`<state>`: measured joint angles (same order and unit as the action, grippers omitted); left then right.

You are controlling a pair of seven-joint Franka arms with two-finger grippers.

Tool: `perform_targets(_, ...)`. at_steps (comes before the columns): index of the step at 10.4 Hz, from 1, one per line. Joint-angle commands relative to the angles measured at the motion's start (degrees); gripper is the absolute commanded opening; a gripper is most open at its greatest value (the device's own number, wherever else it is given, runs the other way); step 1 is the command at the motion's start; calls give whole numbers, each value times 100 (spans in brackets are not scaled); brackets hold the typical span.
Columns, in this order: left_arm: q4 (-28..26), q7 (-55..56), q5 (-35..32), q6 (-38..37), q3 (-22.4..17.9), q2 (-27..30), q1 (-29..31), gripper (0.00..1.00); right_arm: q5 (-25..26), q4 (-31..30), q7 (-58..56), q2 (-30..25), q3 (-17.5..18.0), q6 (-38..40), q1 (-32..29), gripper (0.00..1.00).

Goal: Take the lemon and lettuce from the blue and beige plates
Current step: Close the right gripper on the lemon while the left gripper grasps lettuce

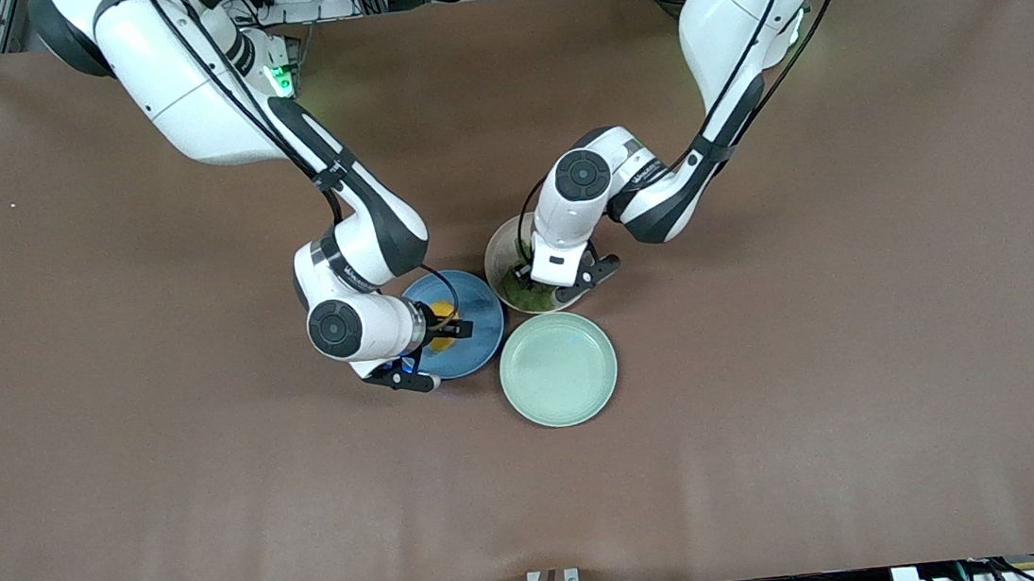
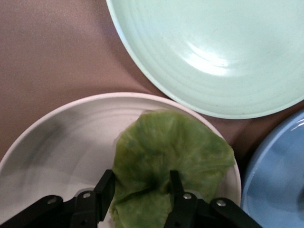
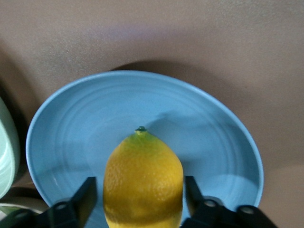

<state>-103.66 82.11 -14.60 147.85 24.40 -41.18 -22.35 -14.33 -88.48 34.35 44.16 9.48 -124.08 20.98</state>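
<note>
The lemon (image 3: 142, 175) lies on the blue plate (image 3: 85, 123). My right gripper (image 3: 140, 190) is low over that plate, open, with a finger on each side of the lemon and a thin gap at each. In the front view the lemon (image 1: 440, 313) shows partly under my right gripper (image 1: 436, 331) on the blue plate (image 1: 478, 296). The green lettuce leaf (image 2: 175, 147) lies on the beige plate (image 2: 61, 142). My left gripper (image 2: 140, 183) is down on it, its fingers closing on a creased fold of the leaf. In the front view my left gripper (image 1: 544, 295) hides most of the lettuce (image 1: 532, 302) and the beige plate (image 1: 499, 249).
A pale mint-green plate (image 1: 559, 369) with nothing on it sits nearer the front camera, touching distance from both other plates; it also shows in the left wrist view (image 2: 213, 47). The three plates cluster mid-table. Brown tabletop (image 1: 864, 342) spreads wide around them.
</note>
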Motion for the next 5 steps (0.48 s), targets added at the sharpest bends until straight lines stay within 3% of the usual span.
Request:
perform_targets(1, 161, 236, -201, 85, -92, -171, -102, 54, -79, 50, 55, -47, 37, 24, -41, 0)
perform_targets(2, 162, 236, -193, 103, -197, -180, -198, 47, -88, 146, 54, -108, 54, 164, -85, 0)
perform_targets(4, 170, 236, -184, 103, -339, -171, -340, 8, -53, 567, 11, -214, 54, 1048, -260, 0)
perform_targets(5, 170, 270, -184, 95, -339, -162, -340, 0, -35, 630, -59, -406, 46, 1531, -531, 0)
